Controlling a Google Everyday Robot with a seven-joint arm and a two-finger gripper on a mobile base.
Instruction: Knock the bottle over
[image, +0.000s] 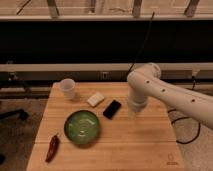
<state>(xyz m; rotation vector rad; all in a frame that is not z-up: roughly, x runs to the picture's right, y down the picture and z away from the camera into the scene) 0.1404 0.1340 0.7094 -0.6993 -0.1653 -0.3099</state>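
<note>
Single camera: elevated front view, angled down at table (145, 145), mid-distance.

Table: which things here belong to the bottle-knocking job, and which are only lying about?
Job: gripper, right of the phone; no bottle in view.
Lying about: cup, sponge, phone, bowl, chili.

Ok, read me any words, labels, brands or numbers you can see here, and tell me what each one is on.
No text can be read.
Table: a small dark mark near its front right corner, too blurred to read.
Black phone, green bowl, cup: no lettering shows.
The gripper hangs over the table, right of the phone, unmarked.
</note>
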